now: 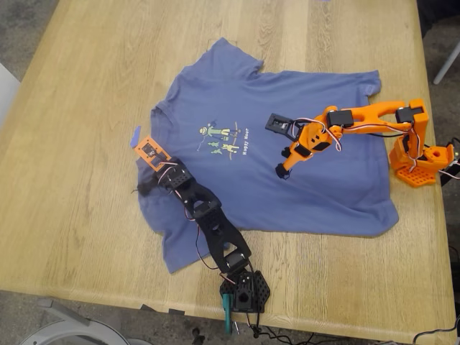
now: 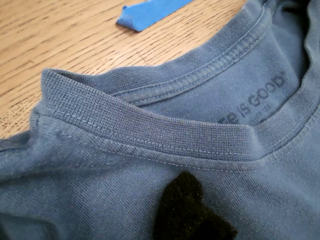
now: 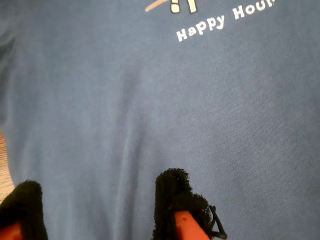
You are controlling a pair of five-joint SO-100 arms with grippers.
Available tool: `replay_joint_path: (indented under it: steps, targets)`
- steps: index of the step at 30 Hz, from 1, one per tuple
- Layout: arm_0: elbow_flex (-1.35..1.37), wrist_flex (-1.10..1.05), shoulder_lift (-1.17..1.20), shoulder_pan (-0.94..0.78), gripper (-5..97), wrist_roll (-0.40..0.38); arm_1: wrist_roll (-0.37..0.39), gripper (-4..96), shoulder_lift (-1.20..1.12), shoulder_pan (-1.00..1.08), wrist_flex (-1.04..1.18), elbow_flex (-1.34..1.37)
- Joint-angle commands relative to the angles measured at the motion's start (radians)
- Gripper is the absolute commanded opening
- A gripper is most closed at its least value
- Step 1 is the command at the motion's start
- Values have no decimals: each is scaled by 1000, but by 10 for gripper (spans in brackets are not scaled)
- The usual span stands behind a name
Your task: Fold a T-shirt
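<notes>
The slate-blue T-shirt (image 1: 215,86) lies flat on the wooden table, collar toward the exterior view's left, chest print (image 1: 219,139) facing up. My first gripper (image 1: 151,185), on the black arm, is at the collar. In the first wrist view one black pad (image 2: 190,210) rests on the fabric (image 2: 100,190) just below the ribbed neckband (image 2: 150,127); the other finger is hidden. My second gripper (image 1: 282,171), on the orange arm, hovers over the shirt's middle. Its two black pads (image 3: 172,197) stand apart over the cloth (image 3: 150,100) below the white lettering (image 3: 225,22), holding nothing.
A small blue tape strip (image 1: 135,136) (image 2: 150,12) lies on the table (image 1: 86,72) beside the collar. The orange arm's base (image 1: 420,162) stands at the exterior view's right edge. The black arm's base (image 1: 244,287) is clamped at the near edge.
</notes>
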Motion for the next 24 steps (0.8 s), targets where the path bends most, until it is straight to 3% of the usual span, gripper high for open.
replay_joint_path:
  steps: [1, 10, 24]
  targets:
    - [14, 0, -9, 9, 441, 8, 5, 317, 29, -8, -14, 5]
    - [21, -17, -49, 37, 301, -35, 15, 313, 127, 21, -52, 169]
    - [-12, -67, -95, 92, 154, -12, 21, 297, 60, 21, -192, 164]
